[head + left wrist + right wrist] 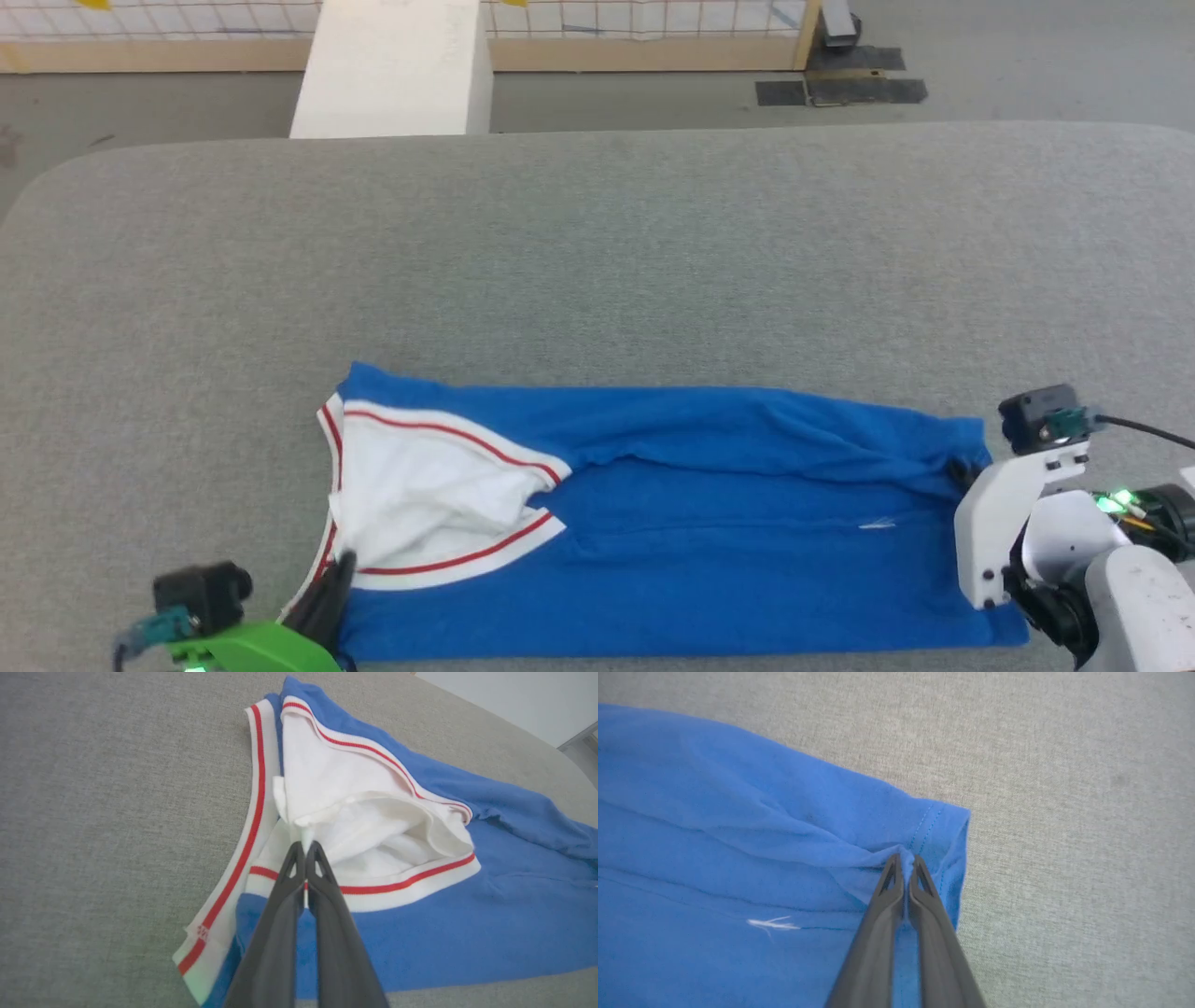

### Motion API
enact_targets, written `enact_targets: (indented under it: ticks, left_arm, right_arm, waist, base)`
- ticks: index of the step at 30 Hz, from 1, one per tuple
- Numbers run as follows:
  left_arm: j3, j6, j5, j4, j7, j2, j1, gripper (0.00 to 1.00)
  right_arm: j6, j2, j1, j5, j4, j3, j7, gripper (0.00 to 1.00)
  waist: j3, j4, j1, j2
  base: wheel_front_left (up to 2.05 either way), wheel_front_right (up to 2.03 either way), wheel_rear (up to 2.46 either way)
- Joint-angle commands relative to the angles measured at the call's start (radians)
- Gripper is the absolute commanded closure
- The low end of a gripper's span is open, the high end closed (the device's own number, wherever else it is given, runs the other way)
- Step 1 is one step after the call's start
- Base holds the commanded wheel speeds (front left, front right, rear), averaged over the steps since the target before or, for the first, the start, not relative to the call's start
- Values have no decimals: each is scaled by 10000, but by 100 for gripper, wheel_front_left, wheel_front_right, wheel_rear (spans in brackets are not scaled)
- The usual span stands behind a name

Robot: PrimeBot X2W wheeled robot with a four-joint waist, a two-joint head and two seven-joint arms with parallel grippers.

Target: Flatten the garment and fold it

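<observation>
Slippage is my concern: garment (709, 551) lies at the 6 o'clock edge of the desk (597, 261), left gripper (306, 845) jaws pinching its white cloth, right gripper (906, 857) jaws pinching its blue hem, and uneven lifting could free either thin pinch.

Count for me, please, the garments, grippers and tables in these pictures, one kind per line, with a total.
Garments: 1, the blue garment
Grippers: 2, the left gripper and the right gripper, each pinching the garment
Tables: 1, the grey table
Total: 4
</observation>
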Motion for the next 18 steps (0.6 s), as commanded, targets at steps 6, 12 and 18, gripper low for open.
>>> enact_targets:
  ticks: [6, 12, 18]
  left_arm:
    - [-349, -300, -68, 1024, 197, -107, 138, 100]
    - [-545, -385, 119, 1487, -77, -340, -39, 0]
    - [-624, -119, 985, 1402, -1052, -328, -281, 0]
  right_arm:
    - [-15, -282, -83, 96, 701, 232, 945, 100]
    - [-15, -68, 245, 538, 573, -184, 908, 0]
    - [-15, 286, 934, 728, -443, -686, 404, 0]
  waist:
    - [49, 113, 0, 0]
    - [-309, 264, 0, 0]
    - [-664, 299, 0, 0]
  base:
    - [0, 0, 0]
    - [0, 0, 0]
    - [0, 0, 0]
